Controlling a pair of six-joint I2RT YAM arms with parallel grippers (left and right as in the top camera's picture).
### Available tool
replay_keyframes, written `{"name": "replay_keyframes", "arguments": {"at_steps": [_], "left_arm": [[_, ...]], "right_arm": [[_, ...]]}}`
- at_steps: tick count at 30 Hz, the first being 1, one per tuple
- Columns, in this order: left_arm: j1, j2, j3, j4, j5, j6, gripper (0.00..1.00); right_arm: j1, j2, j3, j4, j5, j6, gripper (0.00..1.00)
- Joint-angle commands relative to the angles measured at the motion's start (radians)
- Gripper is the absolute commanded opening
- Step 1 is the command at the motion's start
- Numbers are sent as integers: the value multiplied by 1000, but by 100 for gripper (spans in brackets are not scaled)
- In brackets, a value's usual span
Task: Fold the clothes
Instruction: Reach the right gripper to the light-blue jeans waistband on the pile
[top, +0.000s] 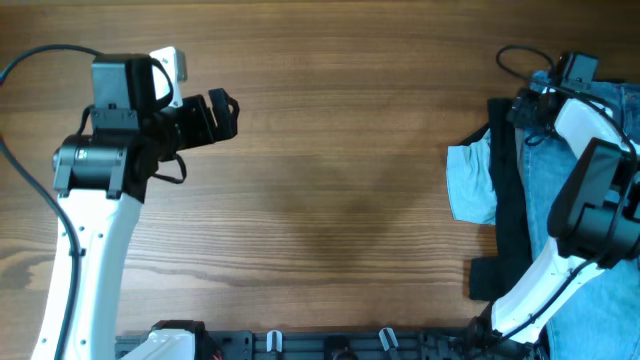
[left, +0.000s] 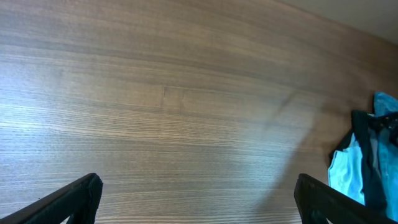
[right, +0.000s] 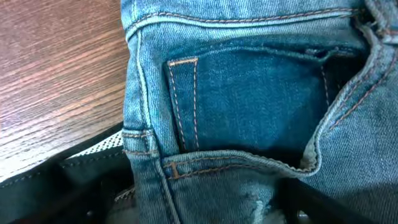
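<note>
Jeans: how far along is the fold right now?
Done: nothing. The jeans lie in a pile at the right edge of the table with a black garment and a pale-blue cloth. In hand: the right gripper is down at the waistband, by a belt loop, but a grasp can't be confirmed. The left gripper hangs open over bare wood. Left: pulling the jeans out, spreading them flat, every fold.

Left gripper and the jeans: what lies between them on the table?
Mostly bare table past the left gripper; then a pale blue cloth and a black garment before the jeans. The overhead view shows this.
</note>
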Motion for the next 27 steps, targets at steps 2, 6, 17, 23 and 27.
{"name": "replay_keyframes", "arguments": {"at_steps": [2, 6, 17, 23, 27], "left_arm": [[-5, 42, 19, 2, 20, 12, 99], [-5, 44, 19, 2, 27, 12, 98], [-5, 43, 19, -6, 47, 12, 97], [-4, 43, 19, -5, 53, 12, 96], [-4, 43, 19, -5, 53, 12, 96]], "right_arm": [[3, 46, 14, 4, -36, -39, 43], [0, -4, 17, 5, -67, -17, 72], [-23, -66, 16, 20, -192, 47, 60], [-33, -53, 8, -8, -146, 50, 46], [-34, -15, 8, -20, -72, 95, 30]]}}
